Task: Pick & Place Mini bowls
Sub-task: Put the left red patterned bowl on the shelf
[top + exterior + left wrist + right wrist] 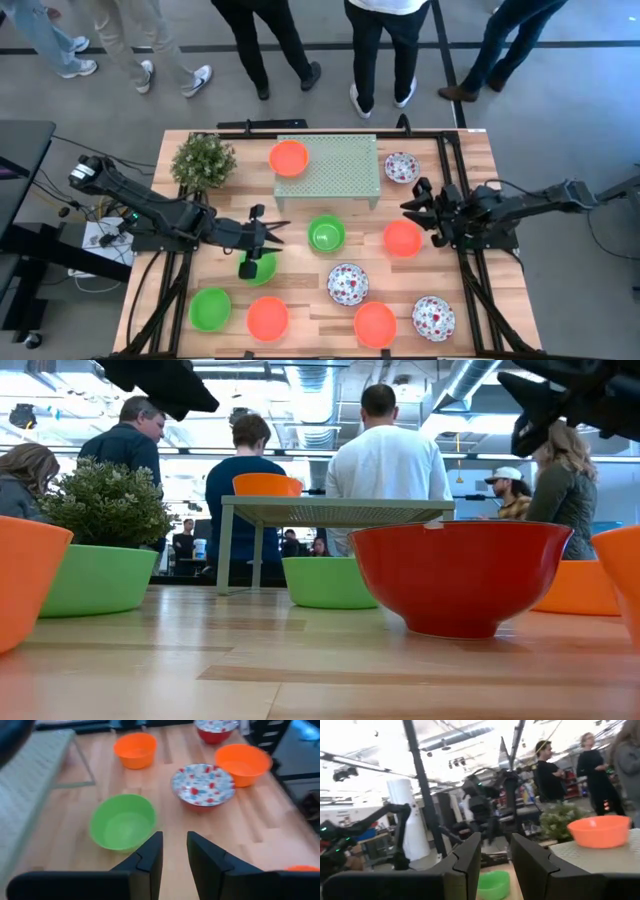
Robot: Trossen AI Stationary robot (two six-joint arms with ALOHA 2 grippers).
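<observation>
Several mini bowls stand on their bases on the wooden table (300, 330): green ones (326, 233) (210, 308), orange ones (403, 238) (267, 318) and white red-flowered ones (347, 284) (433, 318). One orange bowl (289, 157) stands on the mesh rack (335, 168). My left gripper (280, 234) hovers open above the table, partly over a green bowl (262, 270) and left of the middle green bowl (122, 822). Nothing is between its fingers (150, 857). My right gripper (408, 207) hangs open and empty in the air, just beyond the orange bowl at the right.
A bushy potted plant (203, 160) stands at the far left corner. The pale green rack takes up the far middle, with a flowered bowl (401, 167) to its right. Black frame rails run along both table sides. Several people stand beyond the far edge (385, 455).
</observation>
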